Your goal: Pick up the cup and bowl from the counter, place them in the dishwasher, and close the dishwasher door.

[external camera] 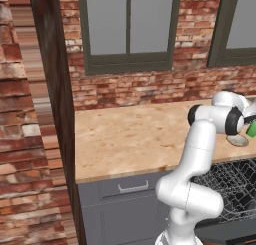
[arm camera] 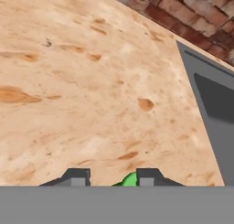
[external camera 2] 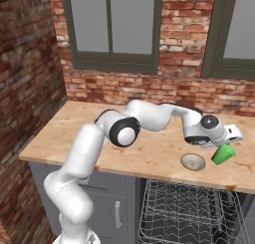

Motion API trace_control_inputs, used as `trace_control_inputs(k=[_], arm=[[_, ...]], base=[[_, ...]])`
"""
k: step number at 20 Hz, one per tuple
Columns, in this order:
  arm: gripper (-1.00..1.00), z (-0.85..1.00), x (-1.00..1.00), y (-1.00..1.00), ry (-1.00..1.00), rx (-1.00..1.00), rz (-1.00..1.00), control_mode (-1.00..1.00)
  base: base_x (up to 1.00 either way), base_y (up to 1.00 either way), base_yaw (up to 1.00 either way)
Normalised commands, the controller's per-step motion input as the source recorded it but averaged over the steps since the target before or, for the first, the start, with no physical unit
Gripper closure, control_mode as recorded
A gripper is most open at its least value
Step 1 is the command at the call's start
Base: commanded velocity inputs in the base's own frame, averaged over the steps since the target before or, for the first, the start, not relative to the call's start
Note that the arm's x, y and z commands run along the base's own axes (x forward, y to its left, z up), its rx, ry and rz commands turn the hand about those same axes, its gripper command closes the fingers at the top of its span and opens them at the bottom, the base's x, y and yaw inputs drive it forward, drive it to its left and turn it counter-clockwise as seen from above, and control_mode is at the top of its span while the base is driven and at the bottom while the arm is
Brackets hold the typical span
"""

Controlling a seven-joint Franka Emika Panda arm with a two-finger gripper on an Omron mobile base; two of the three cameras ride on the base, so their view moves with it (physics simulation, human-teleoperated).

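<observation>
counter [external camera 2: 124, 153]: wide tan slab with mottled grain, runs along the brick wall [external camera 2: 149, 91] under two dark-framed windows [external camera 2: 112, 29]. Grey cabinets below, with a drawer [external camera: 131, 185] carrying a silver handle at the left.
dishwasher [external camera 2: 187, 213]: under the counter at the right end, open. Wire rack [external camera 2: 184, 208] is pulled out and sits below the counter's front edge; nothing visible in it.
dishwasher door: not identifiable in these views.
arm: white Panda, reaches from the base across the counter to its right end, wrist over the front-right part of the surface.
bowl [external camera 2: 192, 161]: shallow, pale beige, flat on the counter near the front edge, above the rack. Opening faces up, looks empty. Just left of the cup in the right base view.
cup [external camera 2: 222, 154]: bright green, tapered, lifted off the counter and tilted. Long axis slants; the narrower end points down and left toward the bowl, the wider end up and right toward the hand. Which end is the mouth: cannot tell. Contents: cannot tell.
gripper [arm camera: 112, 176]: clamped on the cup. Hand view shows a green sliver between the two dark fingertips [arm camera: 77, 177], with bare counter beyond.
cup, left base view: green patch [external camera: 251, 129] at the right edge, beside the wrist, just above the bowl [external camera: 238, 139].
</observation>
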Motion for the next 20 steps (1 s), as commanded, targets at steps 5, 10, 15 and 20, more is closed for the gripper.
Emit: trace_control_inputs(k=[5,10,15,20], arm=[[1.0,-0.28,0.0,0.0,0.0,0.0,0.0,-1.0],[1.0,-0.14,0.0,0.0,-0.01,0.0,0.0,-1.0],[1.0,0.05,-0.39,0.0,-0.08,0.0,0.0,-1.0],[1.0,0.16,-0.7,0.0,-0.13,0.0,0.0,-1.0]], base=[[0.0,0.0,0.0],[0.0,0.0,0.0],[0.0,0.0,0.0],[0.0,0.0,0.0]])
